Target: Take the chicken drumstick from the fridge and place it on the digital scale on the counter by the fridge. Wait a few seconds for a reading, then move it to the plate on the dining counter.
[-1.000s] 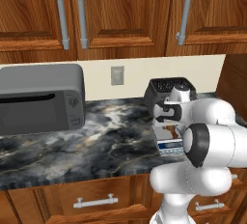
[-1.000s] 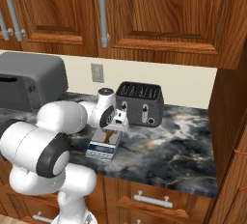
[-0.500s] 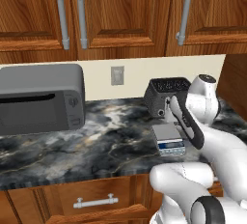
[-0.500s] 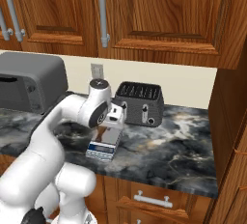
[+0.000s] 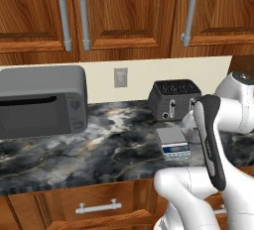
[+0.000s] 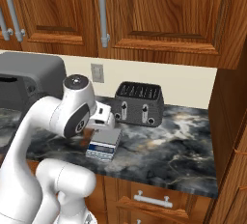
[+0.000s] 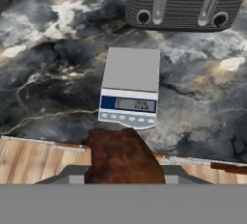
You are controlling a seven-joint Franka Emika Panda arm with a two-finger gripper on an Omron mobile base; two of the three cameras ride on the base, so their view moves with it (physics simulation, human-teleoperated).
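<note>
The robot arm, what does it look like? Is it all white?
Mostly white. The arm is made of fat, smooth, rounded tubes, like bent sausages. Its joints are dark grey: a round grey cap tops one joint, and a long dark band runs down another part. No cables show.

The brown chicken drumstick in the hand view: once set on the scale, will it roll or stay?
The brown, lumpy chicken drumstick probably settles rather than rolls far. The flat silver-grey digital scale has no raised lip, so an off-centre drop might slide off.
</note>
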